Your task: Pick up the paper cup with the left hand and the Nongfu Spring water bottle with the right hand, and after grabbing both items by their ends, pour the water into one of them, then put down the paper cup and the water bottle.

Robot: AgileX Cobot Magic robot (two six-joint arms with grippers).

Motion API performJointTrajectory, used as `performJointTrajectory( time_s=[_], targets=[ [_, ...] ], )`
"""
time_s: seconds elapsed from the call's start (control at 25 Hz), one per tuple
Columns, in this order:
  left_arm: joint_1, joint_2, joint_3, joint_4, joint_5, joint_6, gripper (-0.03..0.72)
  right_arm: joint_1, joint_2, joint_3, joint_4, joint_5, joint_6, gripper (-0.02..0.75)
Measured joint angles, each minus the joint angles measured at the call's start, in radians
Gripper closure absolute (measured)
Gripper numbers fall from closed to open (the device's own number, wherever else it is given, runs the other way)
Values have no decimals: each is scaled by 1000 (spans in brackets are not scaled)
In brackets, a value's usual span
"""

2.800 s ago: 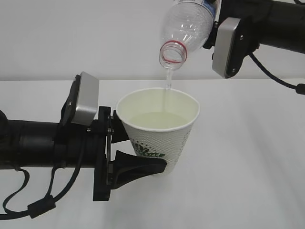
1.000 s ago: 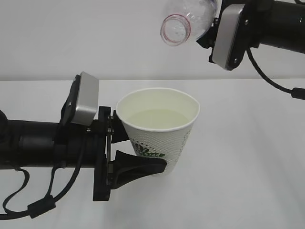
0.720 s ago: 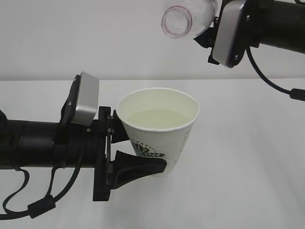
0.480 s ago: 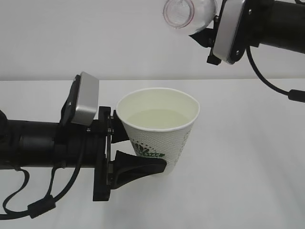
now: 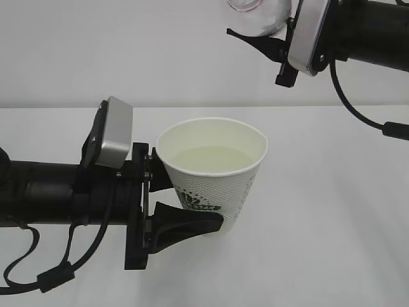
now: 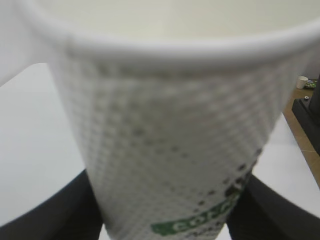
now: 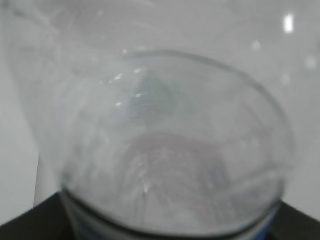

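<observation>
The white paper cup with its green logo stands upright just above the table, and pale water fills it partway. My left gripper is shut on the cup's lower wall, one black finger showing in front. The cup fills the left wrist view, with the gripper around its base and fingers at both sides. High at the top edge, my right gripper is shut on the clear water bottle, which is mostly cut off. In the right wrist view the bottle is a blur between the jaws of the gripper.
The white table stretches around and behind the cup, with a plain white wall beyond. Black cables hang from both arms. In the left wrist view, dark equipment stands off the table's right edge.
The right arm has turned the bottle's mouth up and away from the cup, almost out of the top of the view. The cup and left arm have not moved.
</observation>
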Motion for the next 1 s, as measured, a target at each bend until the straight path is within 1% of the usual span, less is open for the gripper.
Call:
performJointTrajectory(
  time_s=[1.0],
  targets=[
    [0,0,0,0,0,0,196,0,0,0,0,0,268,289]
  ],
)
